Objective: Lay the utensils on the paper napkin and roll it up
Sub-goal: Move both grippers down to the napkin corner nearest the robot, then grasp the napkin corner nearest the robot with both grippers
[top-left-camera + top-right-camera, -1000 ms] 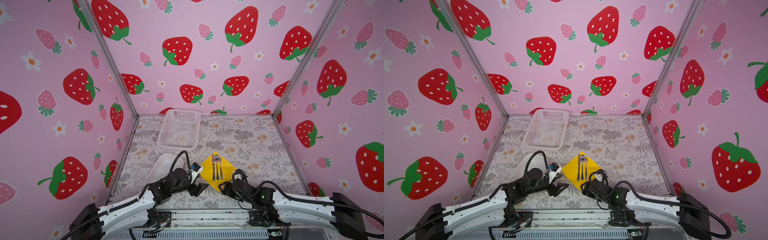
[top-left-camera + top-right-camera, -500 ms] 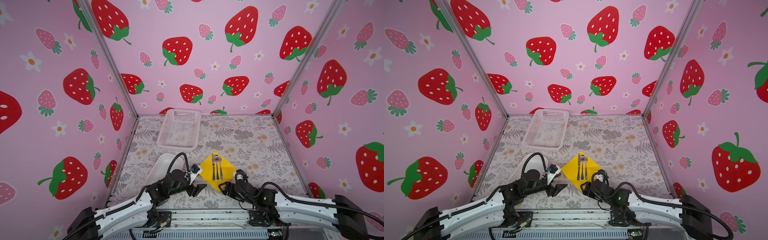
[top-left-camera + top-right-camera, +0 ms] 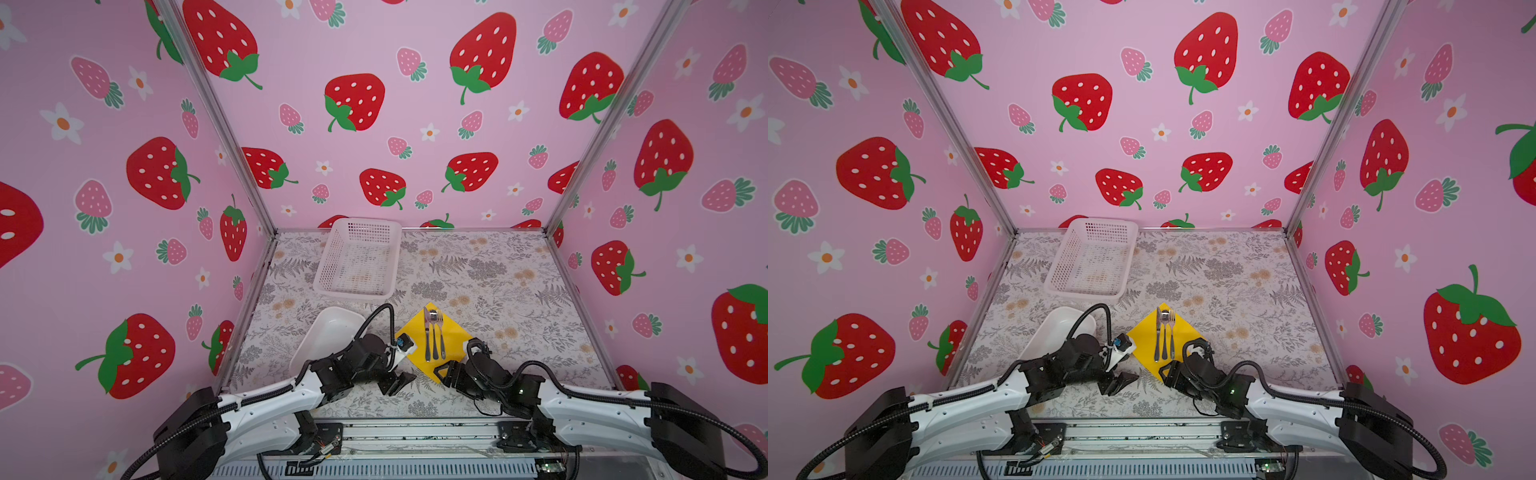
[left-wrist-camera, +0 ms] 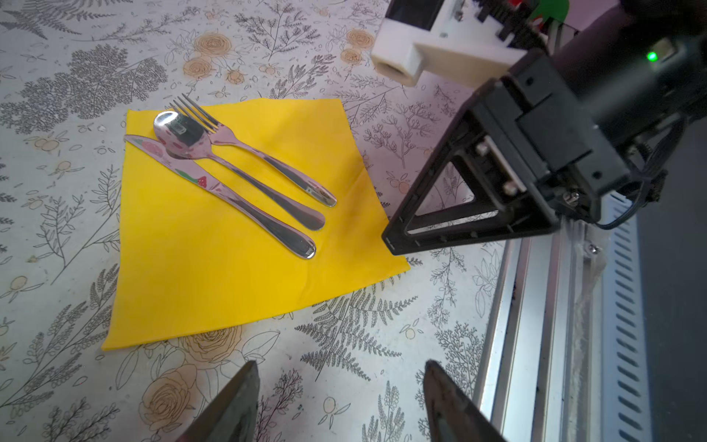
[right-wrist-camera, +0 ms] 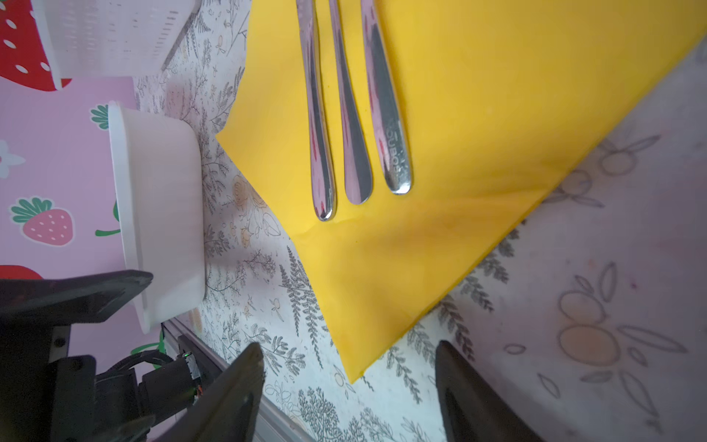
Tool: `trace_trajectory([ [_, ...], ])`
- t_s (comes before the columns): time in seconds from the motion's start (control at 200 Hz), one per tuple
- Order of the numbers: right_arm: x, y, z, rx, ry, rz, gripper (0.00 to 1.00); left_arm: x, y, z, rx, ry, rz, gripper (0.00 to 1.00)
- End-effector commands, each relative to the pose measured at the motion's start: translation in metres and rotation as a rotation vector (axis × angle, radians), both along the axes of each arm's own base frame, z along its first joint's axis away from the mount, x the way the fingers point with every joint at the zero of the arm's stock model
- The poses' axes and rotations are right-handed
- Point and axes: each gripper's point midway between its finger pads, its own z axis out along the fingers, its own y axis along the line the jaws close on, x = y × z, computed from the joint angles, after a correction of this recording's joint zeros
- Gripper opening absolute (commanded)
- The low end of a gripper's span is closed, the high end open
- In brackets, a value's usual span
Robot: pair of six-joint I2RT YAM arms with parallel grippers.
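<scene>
The paper napkin [image 3: 455,343] lies flat on the floral table [image 3: 519,291], one corner toward the robot. The utensils [image 4: 248,178] — knife, spoon and fork — lie side by side across it, heads at the far corner. The left gripper [image 4: 340,369] hangs over bare table just beside the napkin's edge, jaws wide apart and holding nothing. The right gripper [image 5: 350,346] is also spread and empty — the napkin's near corner shows between its fingers [image 5: 245,375], ungripped. A white tray [image 3: 328,332] sits left of the napkin.
</scene>
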Motion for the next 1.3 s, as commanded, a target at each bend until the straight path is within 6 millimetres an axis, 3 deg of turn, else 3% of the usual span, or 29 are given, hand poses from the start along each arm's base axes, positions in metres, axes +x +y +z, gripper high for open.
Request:
trace_trajectory([
  [0.0,0.001,0.001,-0.003,0.053,0.026,-0.001,0.72,0.006,-0.007,0.014,-0.001,-0.055,-0.013,0.69],
  [0.2,0.011,-0.001,-0.001,0.115,0.023,-0.032,0.72,0.004,-0.01,0.008,0.043,-0.065,-0.05,0.7],
  [0.43,0.025,0.002,0.011,0.199,0.007,-0.06,0.72,-0.001,-0.026,-0.002,0.122,-0.105,-0.125,0.7],
  [0.65,0.037,0.006,0.022,0.248,-0.002,-0.068,0.72,0.007,-0.041,-0.014,0.197,-0.15,-0.14,0.71],
  [1.07,0.047,-0.006,0.015,0.231,0.014,-0.106,0.71,0.035,-0.064,-0.027,0.217,-0.186,-0.071,0.72],
  [1.295,0.052,-0.012,0.016,0.236,0.005,-0.126,0.71,0.047,-0.074,-0.026,0.193,-0.19,-0.024,0.65],
])
